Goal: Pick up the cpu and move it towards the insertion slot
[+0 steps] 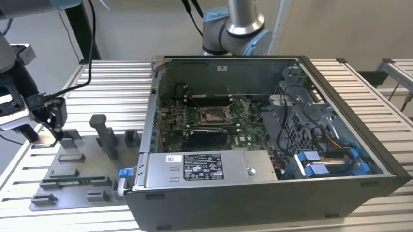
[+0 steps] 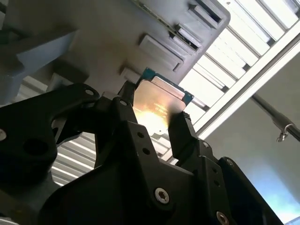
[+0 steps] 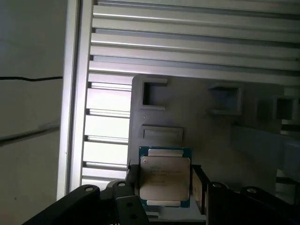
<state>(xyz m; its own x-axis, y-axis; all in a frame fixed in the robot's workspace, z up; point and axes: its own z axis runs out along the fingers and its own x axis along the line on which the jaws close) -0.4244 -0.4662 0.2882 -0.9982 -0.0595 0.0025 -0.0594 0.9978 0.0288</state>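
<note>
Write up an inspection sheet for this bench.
Surface: slatted metal table carrying a grey tray and an open case.
Job's things: cpu held over the tray; slot inside the case, far from the cpu.
Clutter: green memory stick on the tray.
Grippers: gripper shut on the cpu's edges.
Cables: black cable beside the arm; wires in the case.
Surroundings: arm's base behind the case.
</note>
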